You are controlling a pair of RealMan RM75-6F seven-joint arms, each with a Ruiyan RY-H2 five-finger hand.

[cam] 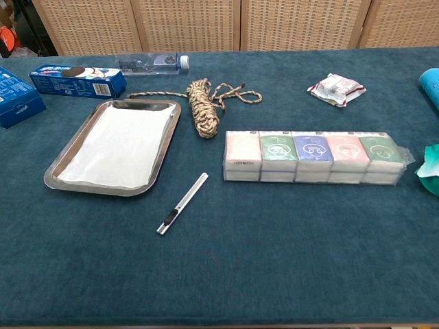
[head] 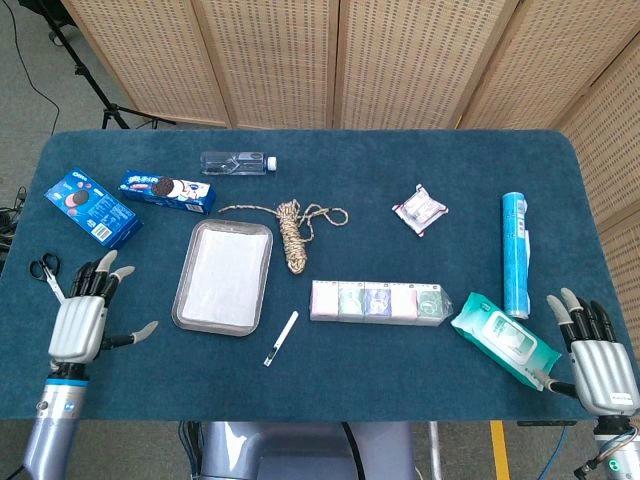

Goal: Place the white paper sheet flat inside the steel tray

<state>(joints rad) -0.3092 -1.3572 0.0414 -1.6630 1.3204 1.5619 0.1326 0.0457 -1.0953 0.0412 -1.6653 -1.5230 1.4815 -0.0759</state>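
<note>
The head view looks steeply down from high above the robot's side of the table (head: 420,170), taking in the whole blue top, the wicker screens behind it, and both hands at the bottom corners, the left hand (head: 80,320) and the right hand (head: 598,365). The chest view sits lower and nearer, facing across the table (cam: 274,274) at a shallow angle, with neither hand in frame. Both views share the table's middle: the steel tray (head: 186,300) (cam: 55,179), the rope coil (head: 292,235) (cam: 204,107) and the row of tissue packs (head: 378,301) (cam: 312,156).
</note>
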